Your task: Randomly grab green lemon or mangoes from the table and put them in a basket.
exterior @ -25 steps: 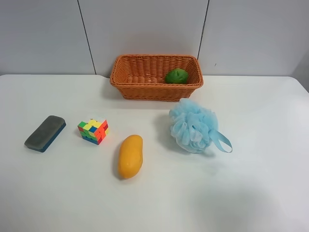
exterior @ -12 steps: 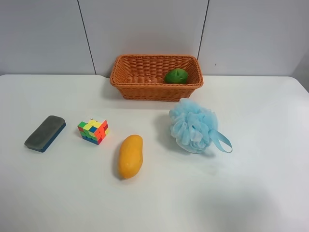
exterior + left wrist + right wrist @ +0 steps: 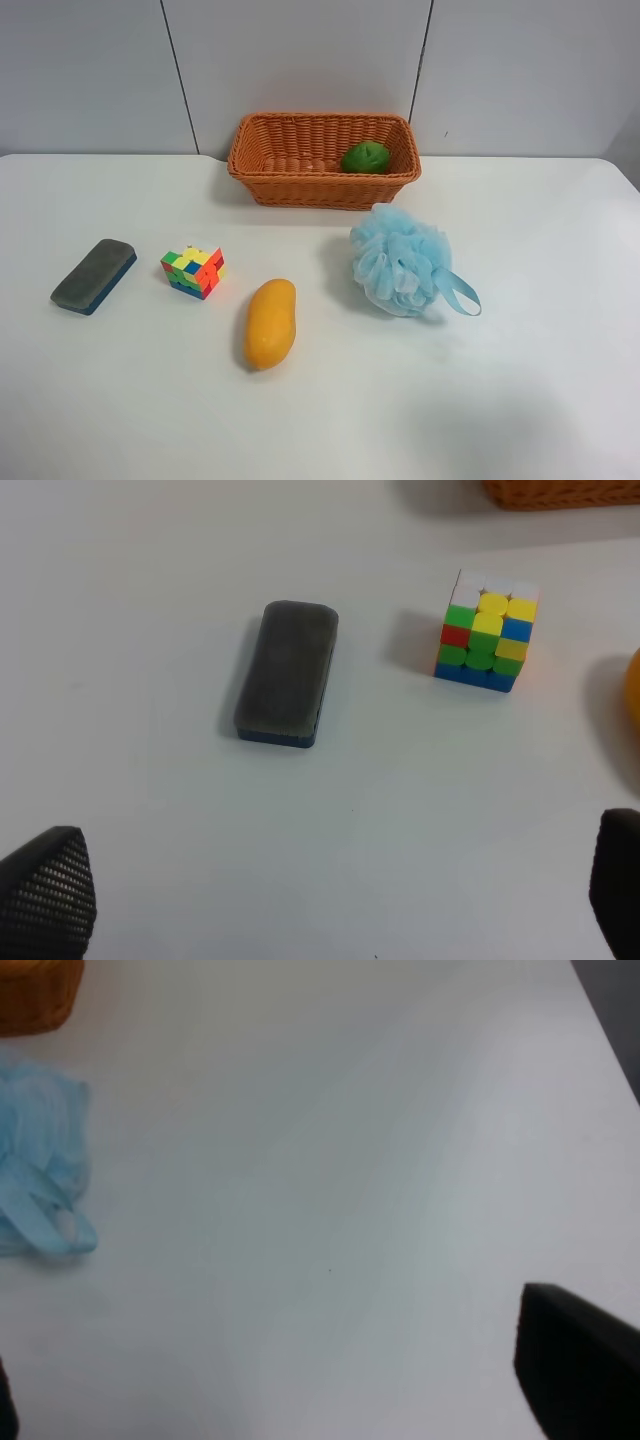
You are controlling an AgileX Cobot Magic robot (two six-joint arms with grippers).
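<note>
Grey wall panels back a plain white desk (image 3: 540,400). Against the wall, on the desk, we note the rectangular woven orange-brown wicker basket (image 3: 300,185); the small glossy green lemon (image 3: 366,157) lies inside it, toward the end at the exterior high view's right.

On the open desk in front of the basket we record the elongated orange-yellow mango (image 3: 270,323), lying alone, apart from everything else. Beside it toward the view's left sits a multicoloured puzzle cube (image 3: 193,272), and further that way a dark grey felt eraser block with a blue base (image 3: 94,275). On the mango's other side, a fluffy light-blue bath sponge with a ribbon loop (image 3: 402,261) lies just in front of the basket's corner.

No arm shows in the exterior high view. The left end effector (image 3: 330,885) hangs above bare desk near the eraser, its two dark tips set wide apart with nothing between them. The right end effector (image 3: 290,1380) is likewise spread wide over bare desk beside the sponge, carrying nothing.
</note>
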